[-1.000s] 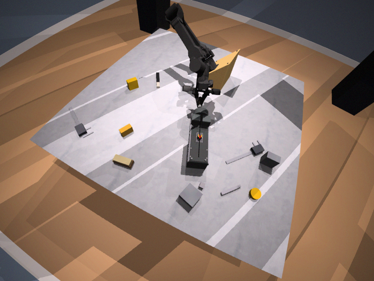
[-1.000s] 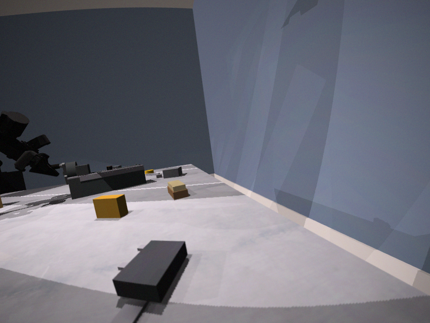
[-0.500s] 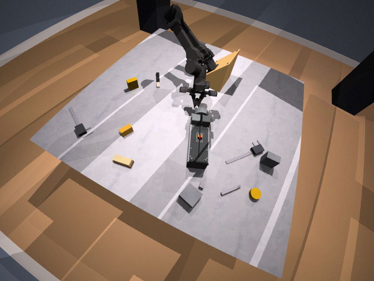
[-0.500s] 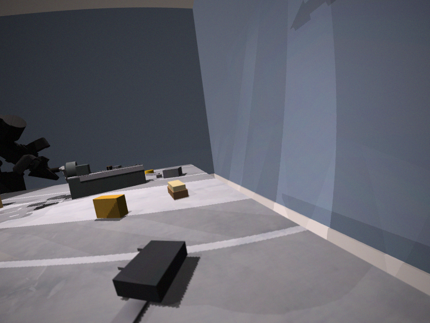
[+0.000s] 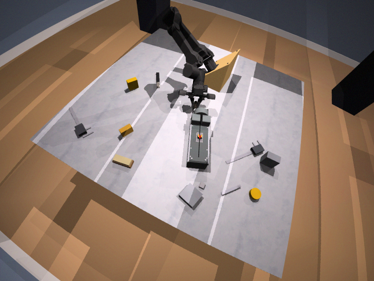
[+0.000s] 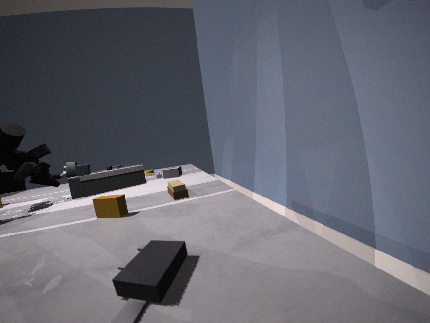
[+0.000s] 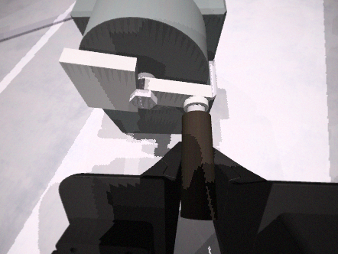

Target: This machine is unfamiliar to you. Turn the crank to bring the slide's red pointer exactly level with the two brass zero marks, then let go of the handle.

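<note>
The grey-green machine [image 5: 198, 152] [image 6: 107, 184] lies lengthwise on the mat, its round hub [image 5: 201, 111] [image 6: 71, 169] [image 7: 149, 28] facing the arm. The white crank arm [image 7: 177, 87] points right of the hub's centre in the wrist view, with a pale plate [image 7: 101, 82] on the opposite side. My gripper [image 5: 195, 105] [image 6: 55, 179] [image 7: 191, 148] is shut on the dark brown handle [image 7: 196, 130]. The red pointer [image 5: 199, 136] shows at the slot, close to small orange-yellow marks; it is too small to tell whether they are exactly level. The wrist view does not show the pointer.
A yellow wedge [image 5: 222, 74] stands beside the arm. Left of the machine are an orange block [image 5: 126, 130] [image 6: 109, 206], a cream-topped block [image 5: 122, 161] [image 6: 177, 189] and a black pronged block [image 5: 80, 130] [image 6: 151, 269]. A grey block [image 5: 270, 159] and a yellow disc [image 5: 255, 193] lie right.
</note>
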You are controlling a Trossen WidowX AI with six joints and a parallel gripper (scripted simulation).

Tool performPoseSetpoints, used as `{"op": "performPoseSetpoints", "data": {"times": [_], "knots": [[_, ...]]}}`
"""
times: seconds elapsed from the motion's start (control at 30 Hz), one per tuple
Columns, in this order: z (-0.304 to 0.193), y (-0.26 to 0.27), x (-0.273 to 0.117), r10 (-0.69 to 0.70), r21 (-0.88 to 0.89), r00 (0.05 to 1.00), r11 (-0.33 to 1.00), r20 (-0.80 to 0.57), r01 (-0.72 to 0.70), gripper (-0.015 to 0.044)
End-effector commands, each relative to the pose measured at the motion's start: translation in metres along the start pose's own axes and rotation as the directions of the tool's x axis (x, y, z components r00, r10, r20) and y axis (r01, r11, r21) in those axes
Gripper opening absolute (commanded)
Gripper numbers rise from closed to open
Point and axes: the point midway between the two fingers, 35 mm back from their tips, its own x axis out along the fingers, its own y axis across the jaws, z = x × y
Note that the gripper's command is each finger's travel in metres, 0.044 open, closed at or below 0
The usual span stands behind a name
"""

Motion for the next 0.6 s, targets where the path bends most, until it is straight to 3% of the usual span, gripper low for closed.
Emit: {"op": "performPoseSetpoints", "data": {"times": [0.0,0.57], "knots": [[-0.006,0.001,0.006,0.001,0.004,1.0,1.0,-0.006,-0.001,0.0],[-0.011,0.007,0.01,-0.005,0.003,1.0,1.0,-0.001,0.005,0.0]]}}
